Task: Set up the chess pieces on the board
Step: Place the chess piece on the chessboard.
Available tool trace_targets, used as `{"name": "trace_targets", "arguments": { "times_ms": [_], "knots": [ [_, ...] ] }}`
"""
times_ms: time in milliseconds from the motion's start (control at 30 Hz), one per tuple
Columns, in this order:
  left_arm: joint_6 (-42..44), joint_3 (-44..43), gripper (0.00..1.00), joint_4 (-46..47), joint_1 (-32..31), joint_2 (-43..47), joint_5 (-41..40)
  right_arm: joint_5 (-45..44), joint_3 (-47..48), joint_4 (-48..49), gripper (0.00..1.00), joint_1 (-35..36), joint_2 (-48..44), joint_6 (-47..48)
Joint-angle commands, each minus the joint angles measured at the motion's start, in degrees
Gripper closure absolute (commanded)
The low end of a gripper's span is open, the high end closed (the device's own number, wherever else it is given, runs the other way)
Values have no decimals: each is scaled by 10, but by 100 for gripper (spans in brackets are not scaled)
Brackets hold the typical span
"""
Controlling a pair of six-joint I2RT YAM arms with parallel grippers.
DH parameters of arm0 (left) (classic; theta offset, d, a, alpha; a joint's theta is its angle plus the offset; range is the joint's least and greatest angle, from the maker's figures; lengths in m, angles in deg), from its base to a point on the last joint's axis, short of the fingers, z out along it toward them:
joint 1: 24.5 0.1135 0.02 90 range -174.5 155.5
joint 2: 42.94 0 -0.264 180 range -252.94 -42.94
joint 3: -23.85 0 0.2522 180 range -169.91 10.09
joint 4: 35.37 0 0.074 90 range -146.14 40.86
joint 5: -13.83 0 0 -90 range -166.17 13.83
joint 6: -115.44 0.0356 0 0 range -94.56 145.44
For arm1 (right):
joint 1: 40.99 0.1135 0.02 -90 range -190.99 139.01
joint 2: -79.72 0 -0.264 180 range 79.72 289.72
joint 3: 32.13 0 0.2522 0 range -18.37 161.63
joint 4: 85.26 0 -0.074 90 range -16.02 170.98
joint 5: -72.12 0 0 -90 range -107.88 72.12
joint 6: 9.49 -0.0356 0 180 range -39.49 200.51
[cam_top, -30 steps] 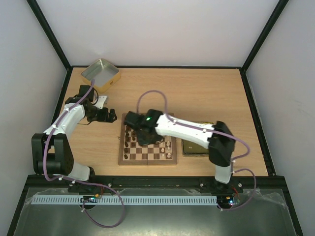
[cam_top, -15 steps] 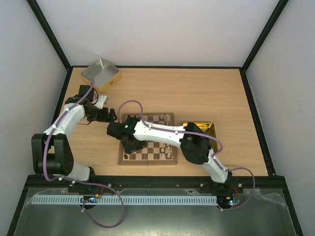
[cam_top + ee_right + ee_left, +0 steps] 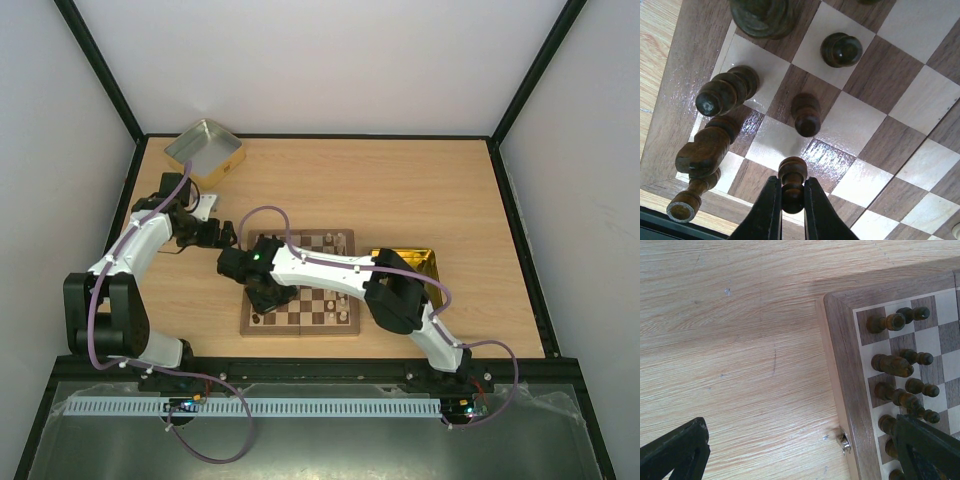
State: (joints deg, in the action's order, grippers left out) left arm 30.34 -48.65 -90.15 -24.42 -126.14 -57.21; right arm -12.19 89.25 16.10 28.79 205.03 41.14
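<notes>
The board (image 3: 300, 330) lies mid-table with its brown rim (image 3: 840, 365) facing my left arm. Dark brown chess pieces (image 3: 895, 365) stand in two rows along its left side, and a few cream ones (image 3: 344, 314) stand on the right. My right gripper (image 3: 792, 182) is shut on a dark brown pawn (image 3: 792, 170), held just above the squares at the board's near-left corner (image 3: 262, 298). Other dark pieces (image 3: 722, 95) stand close around it. My left gripper (image 3: 799, 440) is open and holds nothing, over bare table beside the board's left rim (image 3: 222, 235).
A silver square tin (image 3: 205, 150) sits at the table's far left. A yellow-gold tin (image 3: 405, 262) lies right of the board, partly under the right arm. A small metal latch (image 3: 845, 442) sticks out of the board's left side.
The right arm swung from the board's middle to its near-left corner with the pawn, then almost stopped. The left arm has not moved.
</notes>
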Motion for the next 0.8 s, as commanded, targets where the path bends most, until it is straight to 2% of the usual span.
{"name": "trace_targets", "arguments": {
  "times_ms": [0, 633, 767],
  "knots": [
    [-1, 7, 0, -2, 3, 11, -2, 6, 8, 4, 94, 2, 10, 9],
    [-2, 8, 0, -2, 3, 9, -4, 17, 46, -7, 93, 2, 41, 28],
    [-1, 7, 0, -2, 3, 8, -3, 17, 50, -11, 86, 2, 44, 27]
  ]
}}
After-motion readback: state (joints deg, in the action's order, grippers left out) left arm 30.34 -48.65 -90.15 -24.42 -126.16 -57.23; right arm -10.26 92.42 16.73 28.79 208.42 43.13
